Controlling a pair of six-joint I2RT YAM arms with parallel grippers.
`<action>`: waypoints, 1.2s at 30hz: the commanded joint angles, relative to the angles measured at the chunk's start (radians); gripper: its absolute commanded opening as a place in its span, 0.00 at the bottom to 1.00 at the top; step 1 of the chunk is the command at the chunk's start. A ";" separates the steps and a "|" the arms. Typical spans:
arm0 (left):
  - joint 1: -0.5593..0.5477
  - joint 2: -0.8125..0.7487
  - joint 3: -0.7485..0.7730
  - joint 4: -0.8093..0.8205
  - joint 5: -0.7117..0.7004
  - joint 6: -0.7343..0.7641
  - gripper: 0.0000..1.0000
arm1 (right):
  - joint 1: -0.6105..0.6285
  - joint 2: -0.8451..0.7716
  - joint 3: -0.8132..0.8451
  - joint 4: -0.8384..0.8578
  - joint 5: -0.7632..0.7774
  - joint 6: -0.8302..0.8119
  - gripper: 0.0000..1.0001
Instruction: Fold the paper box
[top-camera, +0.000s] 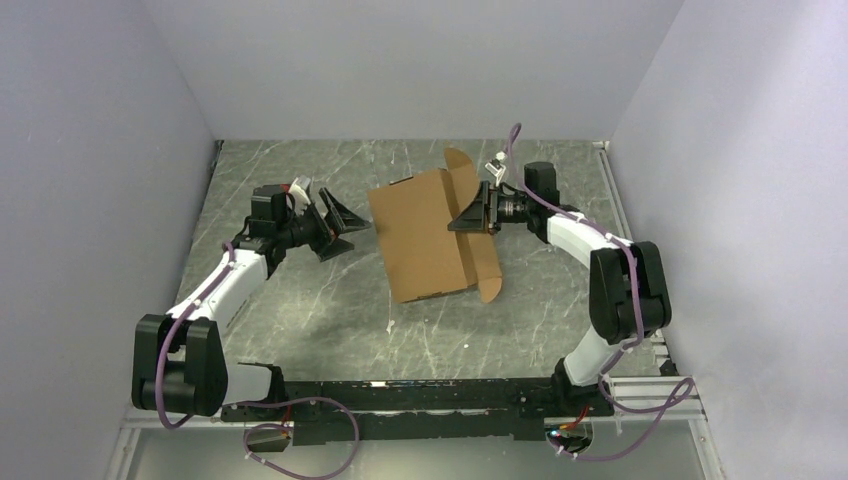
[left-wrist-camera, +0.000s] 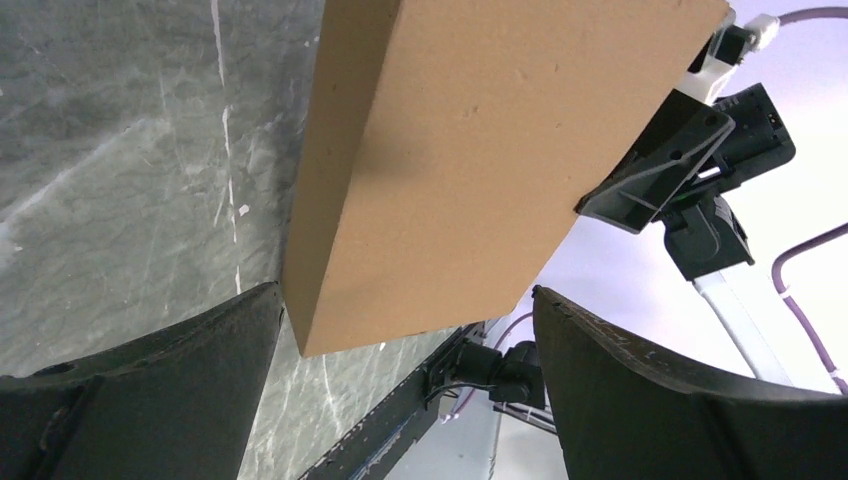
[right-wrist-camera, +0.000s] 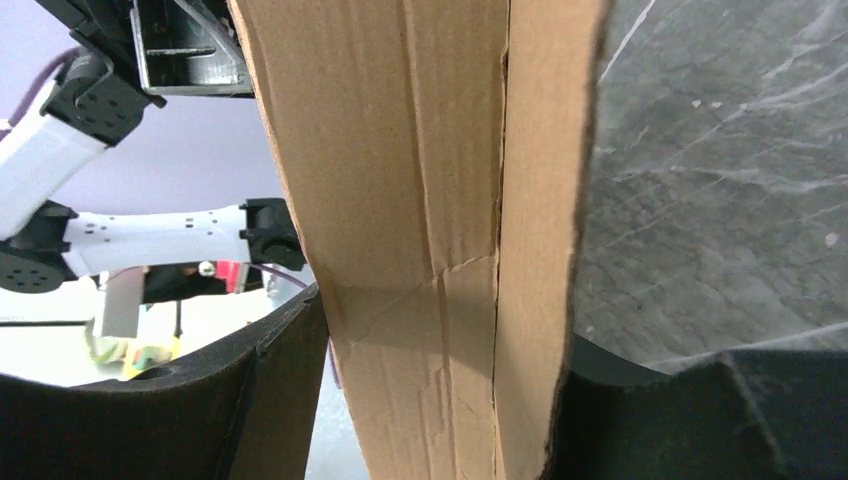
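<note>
The paper box (top-camera: 425, 235) is a shallow brown cardboard shell, lifted off the table and tilted, with rounded flaps sticking out on its right side. My right gripper (top-camera: 470, 215) is shut on that right side. In the right wrist view the creased box wall (right-wrist-camera: 440, 250) fills the gap of the right gripper (right-wrist-camera: 445, 320), and both fingers touch it. My left gripper (top-camera: 348, 228) hangs open just left of the box, apart from it. In the left wrist view the box's corner (left-wrist-camera: 480, 150) sits above and between the spread fingers of the left gripper (left-wrist-camera: 408, 300).
The grey marbled table (top-camera: 300, 300) is walled in by pale panels at the left, back and right. A black rail (top-camera: 420, 395) runs along the near edge between the arm bases. The left arm (right-wrist-camera: 150, 235) shows beyond the box in the right wrist view.
</note>
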 joint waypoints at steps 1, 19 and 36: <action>0.006 -0.016 0.024 -0.030 0.023 0.067 0.99 | -0.008 0.038 -0.034 0.284 -0.117 0.206 0.51; -0.055 0.077 0.083 -0.208 -0.109 0.224 1.00 | -0.021 0.249 -0.072 0.327 -0.108 0.178 0.54; -0.169 0.279 0.201 -0.278 -0.227 0.279 0.99 | -0.030 0.346 -0.048 0.183 -0.047 0.047 0.59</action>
